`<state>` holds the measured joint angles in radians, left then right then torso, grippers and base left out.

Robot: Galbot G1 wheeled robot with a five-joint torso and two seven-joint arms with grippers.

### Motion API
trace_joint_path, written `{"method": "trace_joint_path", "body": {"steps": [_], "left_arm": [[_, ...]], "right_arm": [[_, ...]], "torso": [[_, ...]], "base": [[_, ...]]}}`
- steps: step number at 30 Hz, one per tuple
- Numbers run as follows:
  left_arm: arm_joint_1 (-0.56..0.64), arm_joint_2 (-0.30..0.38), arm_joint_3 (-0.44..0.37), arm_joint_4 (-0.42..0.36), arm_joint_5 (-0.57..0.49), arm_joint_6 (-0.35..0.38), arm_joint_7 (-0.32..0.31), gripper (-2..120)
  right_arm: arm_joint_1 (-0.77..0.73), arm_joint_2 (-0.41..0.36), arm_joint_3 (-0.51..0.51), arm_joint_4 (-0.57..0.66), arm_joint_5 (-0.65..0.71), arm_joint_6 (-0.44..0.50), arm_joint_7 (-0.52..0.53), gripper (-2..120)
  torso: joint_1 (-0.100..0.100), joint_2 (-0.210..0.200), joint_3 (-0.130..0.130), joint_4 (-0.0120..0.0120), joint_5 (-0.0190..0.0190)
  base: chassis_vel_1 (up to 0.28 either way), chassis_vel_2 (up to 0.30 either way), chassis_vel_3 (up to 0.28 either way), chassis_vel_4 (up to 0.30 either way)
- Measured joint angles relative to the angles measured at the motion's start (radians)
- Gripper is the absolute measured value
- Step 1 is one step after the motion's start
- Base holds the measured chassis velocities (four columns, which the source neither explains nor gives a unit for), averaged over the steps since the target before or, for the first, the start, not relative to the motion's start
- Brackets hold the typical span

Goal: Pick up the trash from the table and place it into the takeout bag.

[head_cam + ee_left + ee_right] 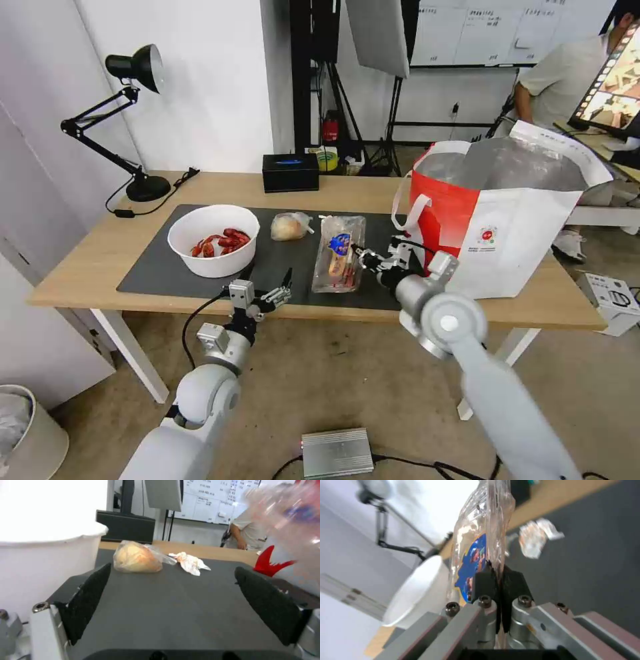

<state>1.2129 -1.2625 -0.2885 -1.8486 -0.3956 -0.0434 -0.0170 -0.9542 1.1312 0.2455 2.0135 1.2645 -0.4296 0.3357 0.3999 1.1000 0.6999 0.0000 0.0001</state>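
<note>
Clear clamshell [339, 263] in right gripper [361, 256], off mat [153, 273]

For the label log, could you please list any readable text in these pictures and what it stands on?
None can be quoted.
takeout bag: round logo with a line under it, too small.
clamshell, held by the right gripper: blue sticker, blurred.
whiteboard: writing too small.

No wording can be read anywhere. The takeout bag [507, 220] bears a small round red-and-green logo on its white front panel, its lettering too small to make out. Left of the takeout bag, the clear clamshell [339, 253] carries a blue picture label, illegible. Whiteboard [493, 30] writing behind the takeout bag is unreadable.
</note>
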Motion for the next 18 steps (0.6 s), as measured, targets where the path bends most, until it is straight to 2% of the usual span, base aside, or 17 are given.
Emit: {"method": "trace_joint_path", "body": {"steps": [6,9,10,13,18], "left_arm": [[0.000,-0.007,0.002,-0.003,0.001,0.000,-0.002,100],[0.004,-0.008,0.014,-0.006,0.003,0.001,-0.003,100],[0.004,-0.008,0.014,-0.006,0.003,0.001,-0.003,100],[0.011,-0.007,0.035,-0.007,0.014,0.001,-0.004,100],[0.009,-0.008,0.051,-0.006,0.023,0.001,-0.003,100]], "right_arm": [[-0.063,-0.069,0.081,0.093,0.007,0.034,-0.084,0],[-0.106,-0.117,0.166,0.153,0.045,0.050,-0.123,0],[-0.106,-0.117,0.166,0.153,0.045,0.050,-0.123,0],[-0.174,-0.174,0.295,0.213,0.097,0.072,-0.170,0],[-0.225,-0.212,0.374,0.252,0.128,0.096,-0.194,0]], "torso": [[0.000,0.000,0.000,0.0000,0.0000],[0.000,0.000,0.000,-0.0002,0.0002],[0.000,0.000,0.000,-0.0002,0.0002],[0.000,0.000,0.000,-0.0001,0.0002],[0.000,0.000,0.000,-0.0005,0.0000]], "base": [[0.000,0.000,0.000,0.000],[0.000,0.000,0.000,0.000],[0.000,0.000,0.000,0.000],[0.000,0.000,0.000,0.000],[0.000,0.000,0.000,0.000]]}}
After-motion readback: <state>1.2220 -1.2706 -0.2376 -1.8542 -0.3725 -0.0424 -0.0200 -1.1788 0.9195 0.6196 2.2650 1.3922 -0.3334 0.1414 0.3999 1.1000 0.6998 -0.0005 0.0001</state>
